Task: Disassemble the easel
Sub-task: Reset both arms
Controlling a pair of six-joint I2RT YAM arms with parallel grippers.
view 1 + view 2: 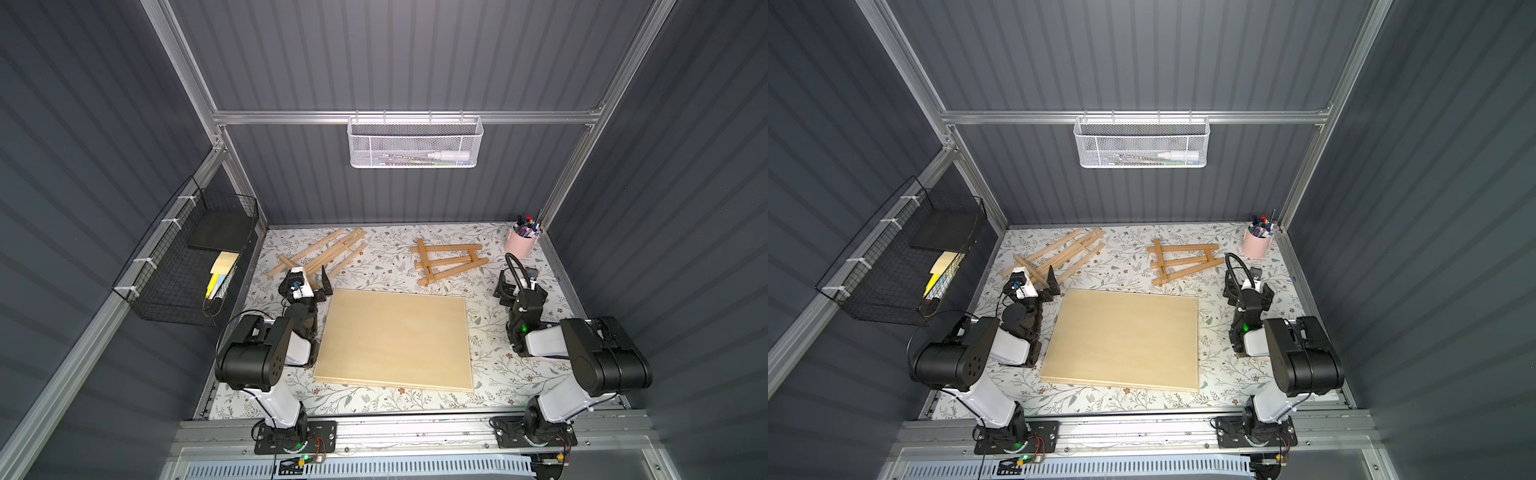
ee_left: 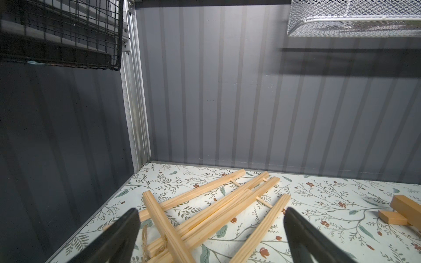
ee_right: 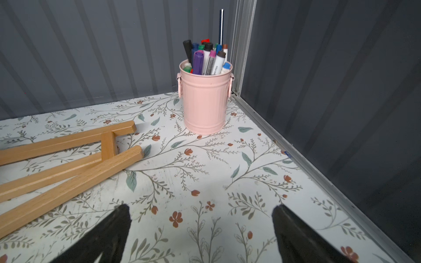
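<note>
Desk [image 1: 386, 257]: board [image 1: 395, 338] is off, pale easel [image 1: 322, 253] and brown easel [image 1: 446, 259] are laid flat, probably nearly done; left tool [image 2: 210, 211], right tool [image 3: 200, 208] gaping, empty.

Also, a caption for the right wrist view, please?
Open right gripper above floral tabletop; pink marker bucket ahead, wooden easel lying beside.

The floral table [image 1: 386, 259] bears a plywood board [image 1: 395, 340], pale easel [image 1: 336, 252], darker easel [image 1: 449, 248] and pink pen pot [image 1: 521, 246].
</note>
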